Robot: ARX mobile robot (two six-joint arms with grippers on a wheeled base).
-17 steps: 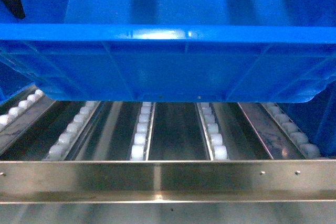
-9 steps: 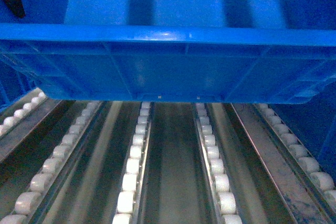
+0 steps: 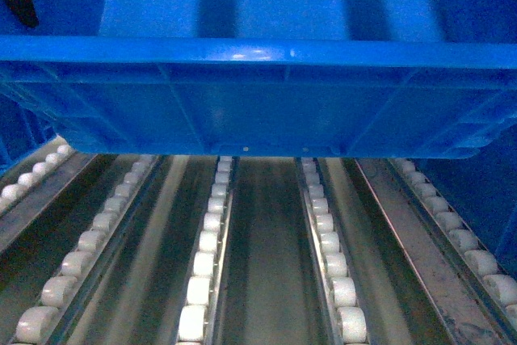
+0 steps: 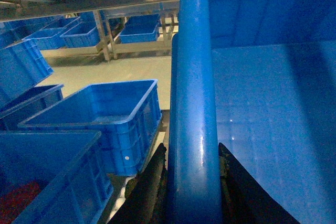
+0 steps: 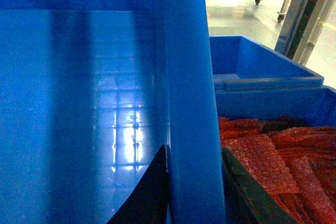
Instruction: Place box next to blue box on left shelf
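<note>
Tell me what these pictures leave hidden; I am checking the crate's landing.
- Head view: the crate hides the rollers behind it, so whether it touches down is unknown.
- Wrist views: the crate rim hides the left pincer and right pincer tips.

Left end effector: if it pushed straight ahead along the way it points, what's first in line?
The left end effector is clamped on the box rim, which runs straight ahead; beyond, apparently open floor, depth unclear.
</note>
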